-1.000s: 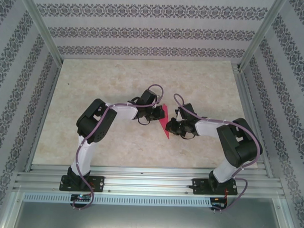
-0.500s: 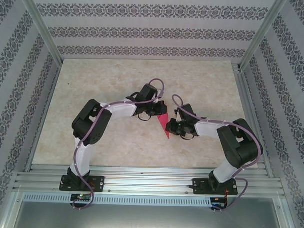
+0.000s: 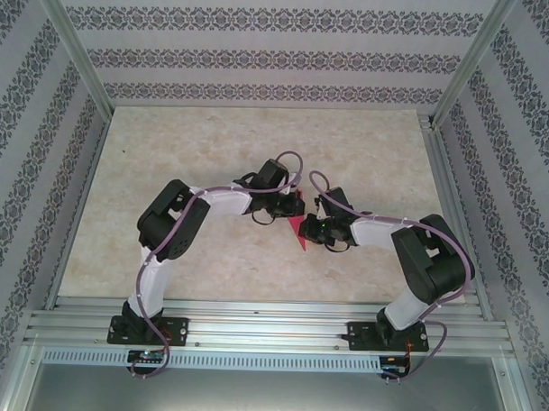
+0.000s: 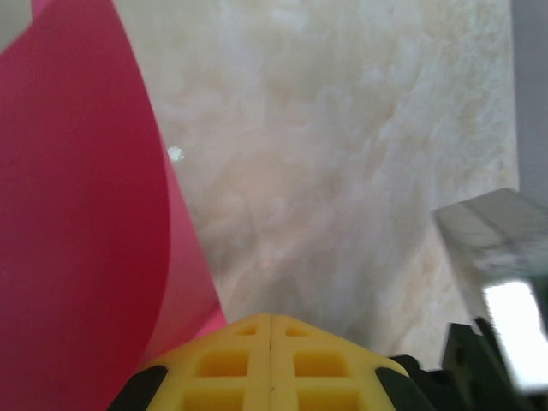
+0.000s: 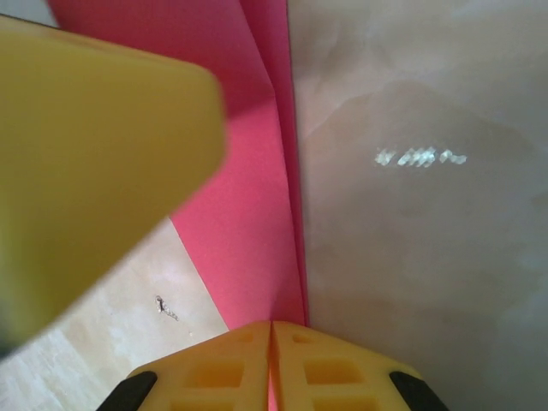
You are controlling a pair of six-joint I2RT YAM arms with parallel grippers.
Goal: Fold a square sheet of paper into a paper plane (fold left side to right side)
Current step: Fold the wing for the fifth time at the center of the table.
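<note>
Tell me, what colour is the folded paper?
The paper is plain bright pink-magenta, clearest in the right wrist view.

The paper plane [image 3: 299, 233], bright pink-magenta and folded into a narrow creased wedge, lies mid-table [image 3: 214, 140] with its sharp point toward the near edge and one flap curling upward.

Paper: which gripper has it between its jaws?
The right gripper: the pink paper runs into the seam of its nearly shut jaws. The left gripper has shut jaws with the paper alongside.
</note>
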